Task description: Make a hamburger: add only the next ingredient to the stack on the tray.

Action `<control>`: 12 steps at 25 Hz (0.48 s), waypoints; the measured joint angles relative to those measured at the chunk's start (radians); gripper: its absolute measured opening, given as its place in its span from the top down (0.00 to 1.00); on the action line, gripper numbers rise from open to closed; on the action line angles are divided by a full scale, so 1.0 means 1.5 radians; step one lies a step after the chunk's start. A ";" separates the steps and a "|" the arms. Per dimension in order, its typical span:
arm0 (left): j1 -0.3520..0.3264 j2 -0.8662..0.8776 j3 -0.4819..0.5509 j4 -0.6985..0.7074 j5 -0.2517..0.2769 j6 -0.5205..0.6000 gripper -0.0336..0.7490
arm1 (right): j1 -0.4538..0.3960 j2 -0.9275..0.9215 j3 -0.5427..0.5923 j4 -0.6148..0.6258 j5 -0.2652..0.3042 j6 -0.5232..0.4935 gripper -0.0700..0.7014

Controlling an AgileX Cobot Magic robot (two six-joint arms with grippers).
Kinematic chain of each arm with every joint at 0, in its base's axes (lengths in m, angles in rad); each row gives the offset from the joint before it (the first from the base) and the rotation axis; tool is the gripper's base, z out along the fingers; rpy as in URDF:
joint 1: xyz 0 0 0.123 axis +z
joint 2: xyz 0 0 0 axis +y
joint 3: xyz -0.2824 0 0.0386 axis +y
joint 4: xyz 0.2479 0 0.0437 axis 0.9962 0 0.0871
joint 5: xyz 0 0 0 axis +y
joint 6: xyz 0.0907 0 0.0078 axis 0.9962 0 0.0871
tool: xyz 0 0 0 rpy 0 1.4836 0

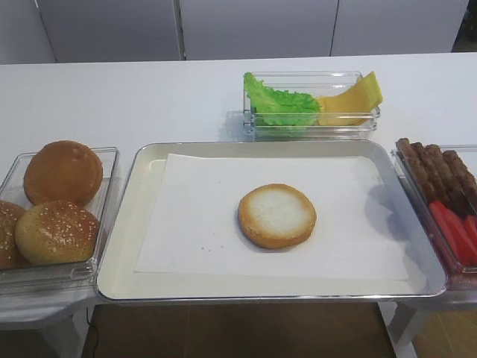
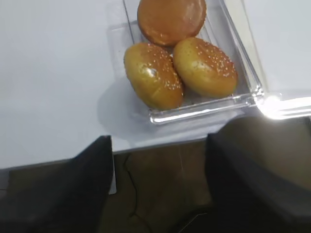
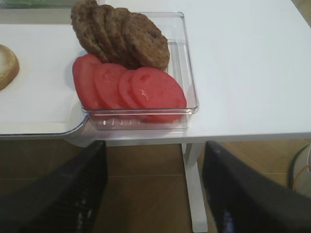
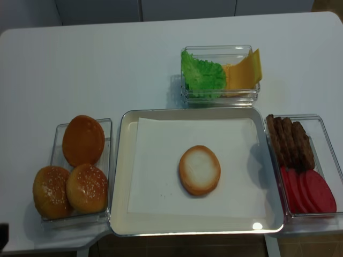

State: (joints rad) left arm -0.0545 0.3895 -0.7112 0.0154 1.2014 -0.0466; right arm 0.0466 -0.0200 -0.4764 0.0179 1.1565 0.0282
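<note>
A round seedless bun half (image 1: 277,215) with a golden-brown crust lies cut face up near the middle of the white paper lining the large silvery-rimmed rectangular tray (image 1: 119,253) on the white tabletop (image 1: 112,97); it is the whole stack so far, one layer high.

Both arms hang back off the tabletop's near edge. The left gripper (image 2: 160,189) has its dark fingers (image 2: 73,194) spread wide with nothing between them, above the floor just short of the clear plastic bin (image 2: 204,109) holding two sesame-seeded buns (image 2: 153,75) and one smooth bun top (image 2: 171,19). The right gripper (image 3: 155,194) is likewise wide apart and empty, facing the clear bin (image 3: 189,97) of red tomato slices (image 3: 129,87) and brown meat patties (image 3: 121,34). A third bin (image 1: 313,123) at the back holds green lettuce (image 1: 279,101) and yellow cheese slices (image 1: 350,101).

The risks, as I judge them: the overlapping, leaning slices could come up two at a time or slip from the fingers; how firmly they cling together is hard to read here. A drop off-centre would leave the layer overhanging the bun, and a careless reach could nudge the light bin or drag the paper.
</note>
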 joint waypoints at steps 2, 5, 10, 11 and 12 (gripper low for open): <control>0.000 -0.052 0.012 0.004 0.022 -0.003 0.39 | 0.000 0.000 0.000 0.000 0.000 0.000 0.30; 0.000 -0.122 0.027 0.004 0.041 -0.010 0.39 | 0.000 0.000 0.000 0.000 0.000 0.000 0.30; 0.000 -0.217 0.057 0.004 0.047 -0.012 0.39 | 0.000 0.000 0.000 0.000 0.000 0.000 0.30; 0.000 -0.229 0.061 0.004 0.049 -0.013 0.39 | 0.000 0.000 0.000 0.000 0.000 0.000 0.30; 0.000 -0.244 0.067 0.004 0.050 -0.013 0.39 | 0.000 0.000 0.000 0.000 0.000 0.000 0.30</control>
State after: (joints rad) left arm -0.0545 0.0233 -0.6101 0.0217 1.2765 -0.0657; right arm 0.0466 -0.0200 -0.4764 0.0179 1.1565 0.0282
